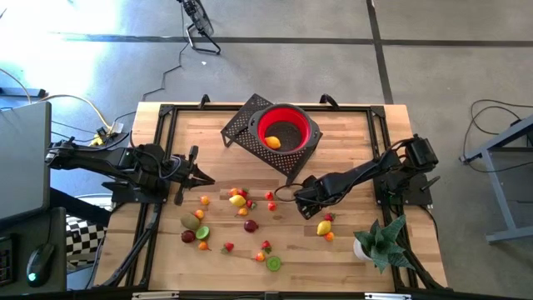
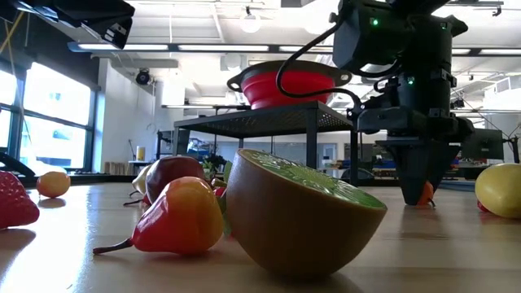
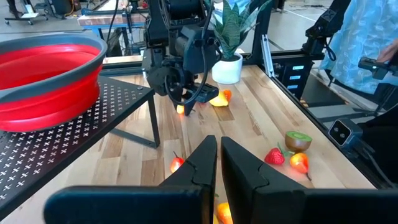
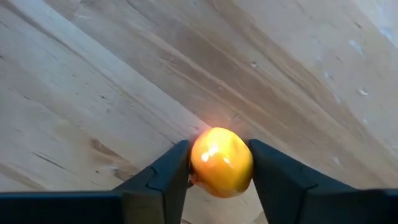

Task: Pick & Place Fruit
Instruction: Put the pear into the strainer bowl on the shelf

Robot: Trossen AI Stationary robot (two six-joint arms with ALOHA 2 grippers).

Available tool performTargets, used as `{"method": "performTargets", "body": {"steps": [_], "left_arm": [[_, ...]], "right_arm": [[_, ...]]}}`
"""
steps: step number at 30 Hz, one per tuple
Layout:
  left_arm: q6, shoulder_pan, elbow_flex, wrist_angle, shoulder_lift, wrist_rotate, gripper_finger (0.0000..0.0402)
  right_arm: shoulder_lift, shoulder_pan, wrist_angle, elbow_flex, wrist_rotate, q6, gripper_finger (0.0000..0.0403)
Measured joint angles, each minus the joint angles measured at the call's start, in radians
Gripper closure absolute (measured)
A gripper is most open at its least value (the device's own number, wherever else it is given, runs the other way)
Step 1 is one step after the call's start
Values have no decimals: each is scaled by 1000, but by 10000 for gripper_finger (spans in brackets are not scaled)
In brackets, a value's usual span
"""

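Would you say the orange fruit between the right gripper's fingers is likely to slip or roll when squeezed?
Probably a little. The orange fruit looks round and glossy, so it may squirt out of the right gripper if pinched off-centre. It sits centred between the fingers, which should help. Loose on the table, it would likely roll.

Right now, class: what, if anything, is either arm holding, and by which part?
The right gripper has its jaws on opposite sides of a small orange fruit resting on the table; the left holds nothing.

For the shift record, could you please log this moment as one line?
right gripper: jaws around orange fruit on table | left gripper: shut, waiting at left | red bowl: holds one fruit
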Motion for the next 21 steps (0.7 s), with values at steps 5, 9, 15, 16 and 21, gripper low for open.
{"method": "performTargets", "body": {"steps": [5,9,15,16,21], "left_arm": [[0,0,0,0,0,0,382],[0,0,0,0,0,0,382],[0,0,0,0,0,0,382],[0,0,0,0,0,0,382],[0,0,0,0,0,0,382]], "right_arm": [[-7,0,-3,-1,-3,0,270],[-11,1,-8,-2,-8,4,273],[-22,0,-18,-2,-12,6,270],[-26,0,-17,-2,-12,6,271],[-66,0,-12,-2,-6,6,277]]}}
